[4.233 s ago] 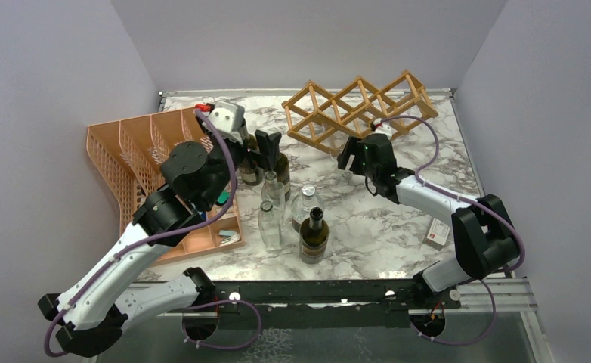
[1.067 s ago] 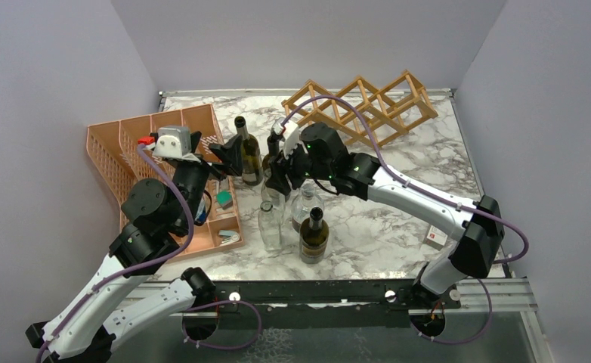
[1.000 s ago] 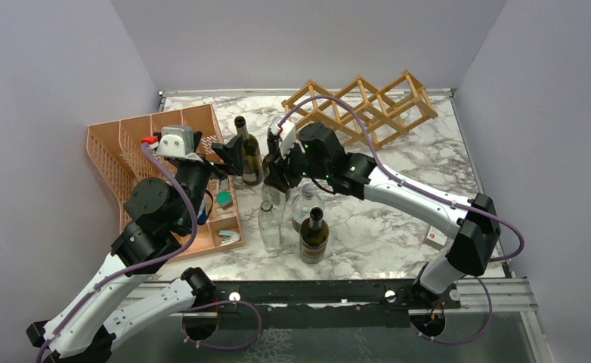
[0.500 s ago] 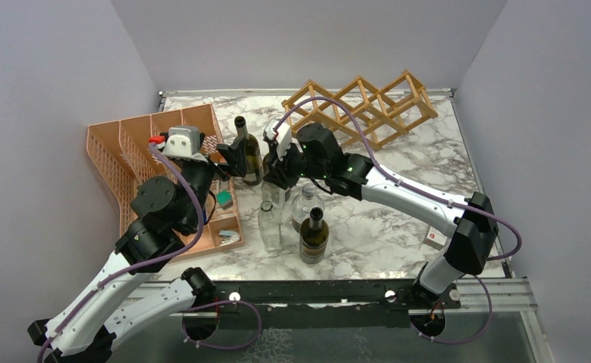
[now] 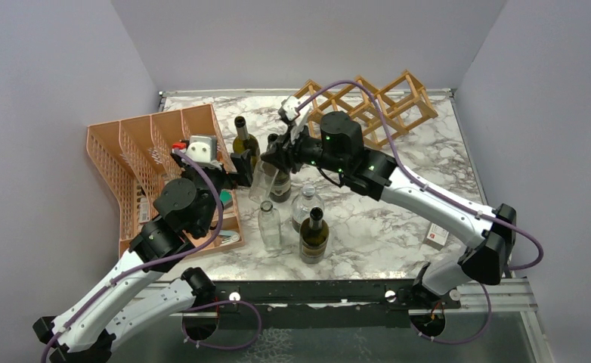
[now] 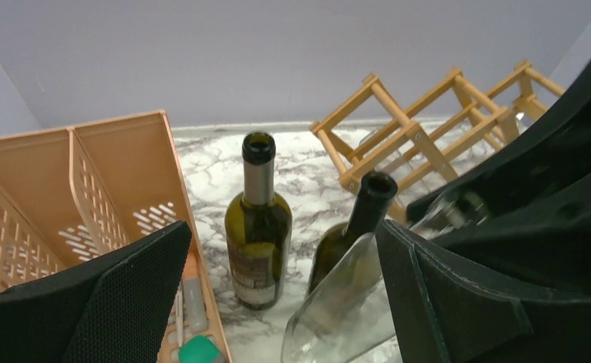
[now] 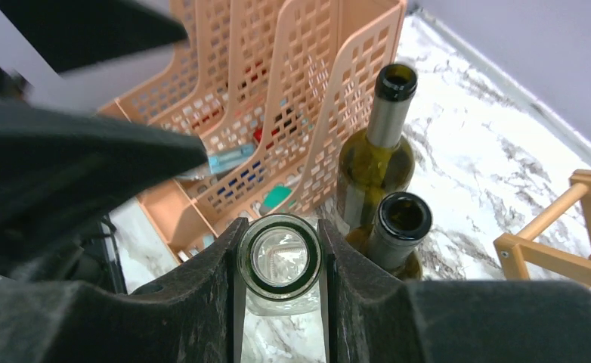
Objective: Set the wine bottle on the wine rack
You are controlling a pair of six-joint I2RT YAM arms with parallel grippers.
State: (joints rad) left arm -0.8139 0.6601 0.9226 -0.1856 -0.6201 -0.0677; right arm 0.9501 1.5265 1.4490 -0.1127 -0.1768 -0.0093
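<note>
clear bottle [image 5: 264, 181] tilted, neck clamped in right jaws — right arm [image 5: 421, 198] outstretched; left jaws spread.

Marble table [image 5: 406, 215] carries standing bottles [image 5: 314, 236], wine rack [image 5: 395, 97], orange organizer [image 5: 137, 162].

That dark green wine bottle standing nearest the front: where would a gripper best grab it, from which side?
Probably the slim neck of the dark green glass bottle, just under its lip: it stands upright, and the body is far wider. Come from its right, over bare marble table; a slim clear glass bottle stands at its left, a rounder clear bottle behind it.
</note>
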